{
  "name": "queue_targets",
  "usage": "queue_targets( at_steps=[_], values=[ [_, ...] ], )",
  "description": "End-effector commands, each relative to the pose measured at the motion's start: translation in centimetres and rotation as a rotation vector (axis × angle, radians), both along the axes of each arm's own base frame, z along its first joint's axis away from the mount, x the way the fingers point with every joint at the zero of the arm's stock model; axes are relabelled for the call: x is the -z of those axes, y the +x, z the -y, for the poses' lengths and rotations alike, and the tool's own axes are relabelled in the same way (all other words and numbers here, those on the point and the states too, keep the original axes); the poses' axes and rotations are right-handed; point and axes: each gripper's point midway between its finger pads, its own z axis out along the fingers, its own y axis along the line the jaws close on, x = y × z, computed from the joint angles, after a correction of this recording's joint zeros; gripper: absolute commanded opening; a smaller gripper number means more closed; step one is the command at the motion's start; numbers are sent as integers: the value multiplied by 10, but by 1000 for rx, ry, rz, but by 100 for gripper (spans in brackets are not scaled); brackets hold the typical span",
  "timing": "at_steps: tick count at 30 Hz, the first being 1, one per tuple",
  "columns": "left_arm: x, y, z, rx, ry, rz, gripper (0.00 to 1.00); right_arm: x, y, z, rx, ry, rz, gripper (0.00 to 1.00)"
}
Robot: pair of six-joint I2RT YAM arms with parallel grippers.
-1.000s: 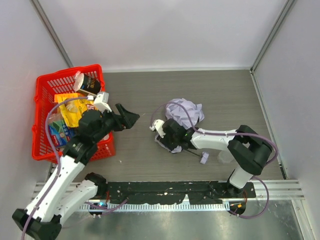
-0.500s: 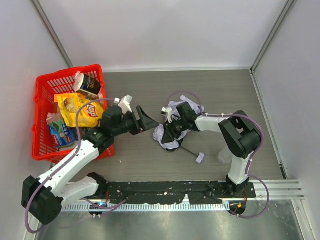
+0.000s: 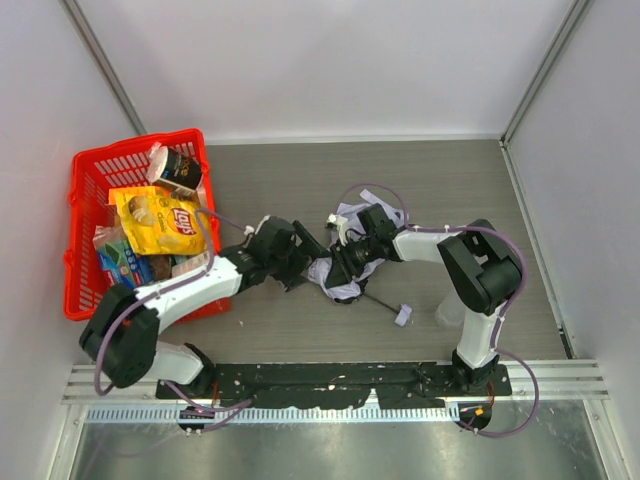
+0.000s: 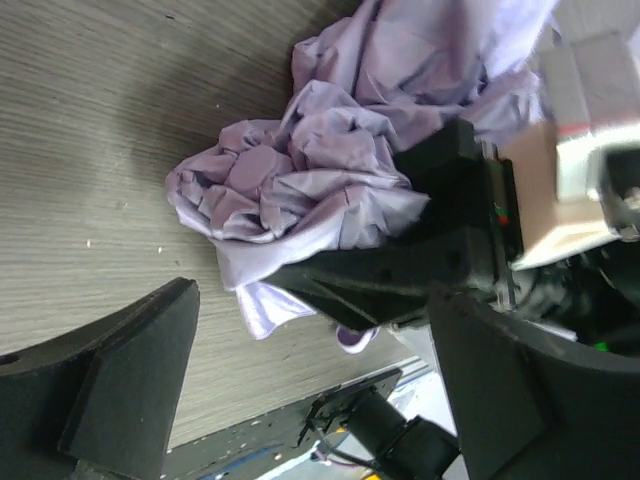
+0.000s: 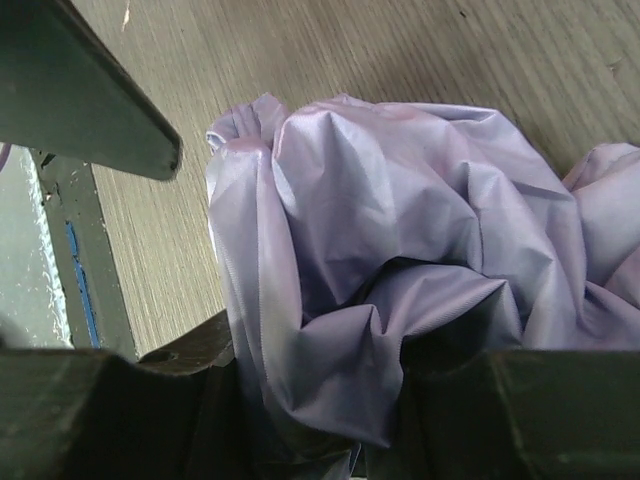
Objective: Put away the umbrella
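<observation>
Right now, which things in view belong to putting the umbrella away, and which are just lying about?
Job: umbrella; right gripper, closed on it; left gripper, open beside it.
Lying about: red basket, yellow chip bag, dark carton, blue packet.

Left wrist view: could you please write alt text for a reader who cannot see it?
A crumpled lavender umbrella lies on a wood-grain table, its fabric pinched by the black right gripper entering from the right. The left gripper, jaws open wide, frames the bottom corners.

Pale lavender umbrella (image 3: pixel 335 283), red basket (image 3: pixel 105 172), yellow chip bag (image 3: pixel 160 222), grey woodgrain tbl (image 3: pixel 450 190).
</observation>
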Motion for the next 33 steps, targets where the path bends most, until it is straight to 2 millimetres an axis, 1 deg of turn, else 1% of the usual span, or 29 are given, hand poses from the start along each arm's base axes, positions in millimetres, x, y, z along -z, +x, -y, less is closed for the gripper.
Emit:
queue_targets(
  at_steps=[1, 3, 4, 8, 11, 12, 14, 16, 18, 19, 23, 25, 27, 28, 29, 31, 33],
  values=[
    [17, 9, 14, -94, -46, -158, 100, 26, -20, 20, 5, -96, -76, 1],
    [24, 15, 18, -116, -89, -137, 100, 26, -20, 20, 2, -93, -75, 1],
    [29, 14, 17, -134, -99, -152, 100, 26, -21, 20, -1, -94, -78, 1],
    [49, 7, 12, -183, -95, -210, 100, 24, -21, 20, -4, -89, -74, 1],
    [56, 7, 12, -203, -79, -214, 100, 20, -21, 19, -10, -79, -68, 1],
    [61, 11, 8, -228, -67, -202, 100, 19, -22, 18, -13, -71, -68, 1],
    [60, 20, 17, -226, -130, -153, 100, 19, -22, 18, -12, -70, -69, 1],
    [56, 29, 19, -219, -153, -97, 100, 20, -23, 19, -13, -75, -69, 1],
    [57, 33, 20, -219, -162, -61, 100, 18, -25, 17, -17, -70, -72, 1],
    [60, 33, 19, -227, -164, -61, 100, 17, -25, 17, -18, -69, -69, 1],
    [85, 31, 10, -256, -108, -88, 99, 8, -26, 12, -36, -37, -59, 1],
    [97, 31, 3, -263, -52, -80, 94, 5, -27, 9, -56, -37, -54, 1],
    [104, 33, -3, -272, -22, -64, 87, 4, -30, 7, -71, -29, -61, 1],
    [105, 35, -5, -271, -15, -44, 81, 2, -31, 6, -75, -22, -63, 1],
    [105, 37, -6, -268, -13, -16, 71, -1, -31, 4, -82, -10, -66, 1],
    [108, 37, -11, -262, 10, 4, 60, -6, -32, 3, -87, 2, -65, 1],
    [109, 37, -13, -236, 36, 33, 42, -9, -35, 2, -92, 5, -67, 1]
  ],
)
